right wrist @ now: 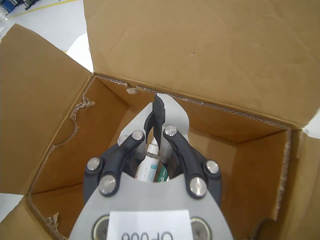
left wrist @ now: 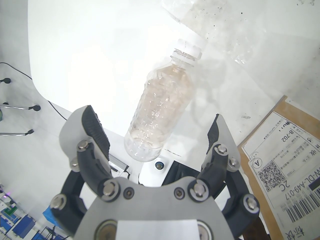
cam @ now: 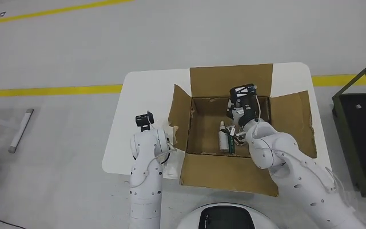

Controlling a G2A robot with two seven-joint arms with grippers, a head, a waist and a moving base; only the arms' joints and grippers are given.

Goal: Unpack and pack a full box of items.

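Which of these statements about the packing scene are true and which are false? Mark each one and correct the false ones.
1. The cardboard box has its flaps open. True.
2. The left end effector is shut on the clear bottle. False: it is open and the bottle is not gripped.
3. The right end effector is shut and sits over the inside of the box. True.
4. The box is empty. False: a white bottle and a green item lie inside it.
5. A clear plastic bag lies on the table near the clear bottle's cap. True.
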